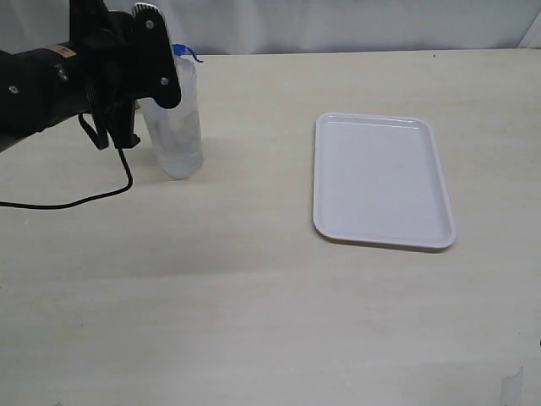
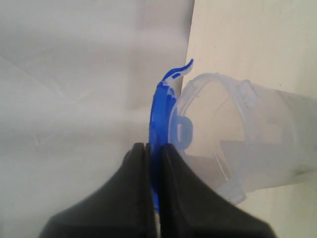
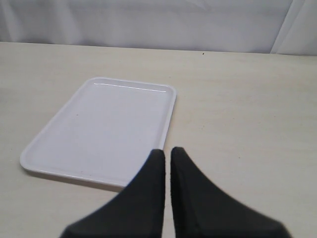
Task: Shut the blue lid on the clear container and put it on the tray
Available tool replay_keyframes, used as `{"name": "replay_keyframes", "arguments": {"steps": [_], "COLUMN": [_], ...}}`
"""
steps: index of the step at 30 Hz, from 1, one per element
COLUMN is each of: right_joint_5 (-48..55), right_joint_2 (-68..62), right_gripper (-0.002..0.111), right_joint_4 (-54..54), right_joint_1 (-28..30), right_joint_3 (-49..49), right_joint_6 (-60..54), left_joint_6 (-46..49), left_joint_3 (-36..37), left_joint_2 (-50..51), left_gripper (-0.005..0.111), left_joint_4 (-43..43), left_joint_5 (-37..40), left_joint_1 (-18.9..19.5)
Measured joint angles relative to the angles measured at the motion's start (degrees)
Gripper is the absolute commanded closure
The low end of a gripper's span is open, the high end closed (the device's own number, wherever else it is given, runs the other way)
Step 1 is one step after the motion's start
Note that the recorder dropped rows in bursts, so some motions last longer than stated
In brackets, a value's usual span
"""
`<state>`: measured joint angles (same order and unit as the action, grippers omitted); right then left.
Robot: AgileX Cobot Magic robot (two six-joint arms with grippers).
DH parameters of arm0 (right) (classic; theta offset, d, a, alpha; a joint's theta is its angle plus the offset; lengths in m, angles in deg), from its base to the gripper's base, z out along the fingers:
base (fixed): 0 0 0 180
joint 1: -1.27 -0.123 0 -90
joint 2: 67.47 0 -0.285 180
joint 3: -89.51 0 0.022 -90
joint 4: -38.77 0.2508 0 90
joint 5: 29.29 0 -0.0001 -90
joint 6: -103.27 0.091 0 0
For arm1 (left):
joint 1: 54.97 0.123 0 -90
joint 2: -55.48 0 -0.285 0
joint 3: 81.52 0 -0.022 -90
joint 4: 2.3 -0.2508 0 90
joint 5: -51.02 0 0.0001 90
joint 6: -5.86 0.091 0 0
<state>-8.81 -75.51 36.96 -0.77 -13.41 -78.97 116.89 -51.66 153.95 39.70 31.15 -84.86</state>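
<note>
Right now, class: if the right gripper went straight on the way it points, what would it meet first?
Probably the white tray, close to its near rim, though depth is unclear.

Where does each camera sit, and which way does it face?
Exterior: above the table, facing clear container and tray; left arm shows.
Left wrist: behind left claw, facing its pinched blue lid.
Right wrist: behind shut right claw, facing the tray.
Shared: exterior and right wrist show the tray.
</note>
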Motion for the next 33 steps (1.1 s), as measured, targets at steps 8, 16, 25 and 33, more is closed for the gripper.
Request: {"name": "replay_keyframes", "arguments": {"steps": [8,16,25,33], "right_joint_5": [0.0,0.0,0.0,0.0], "right_joint_2": [0.0,0.0,0.0,0.0], "right_gripper": [0.104,0.104,0.104,0.104], "right_joint_4": [0.0,0.0,0.0,0.0], "right_joint_1": [0.0,0.0,0.0,0.0], "right_joint_3": [0.0,0.0,0.0,0.0], "right_joint_6": [0.0,0.0,0.0,0.0], "left_joint_6": [0.4,0.8,0.9,1.5], "left_joint_3": [0.0,0.0,0.0,0.0], "left_joint_2": [0.0,0.0,0.0,0.0], "left_gripper": [0.107,0.107,0.107,0.107], "left_joint_4": [0.9,1.5,2.0,3.4], "left_joint_5": [3.9,5.5,7.3,7.3], "left_joint_1": [0.0,0.0,0.0,0.0]}}
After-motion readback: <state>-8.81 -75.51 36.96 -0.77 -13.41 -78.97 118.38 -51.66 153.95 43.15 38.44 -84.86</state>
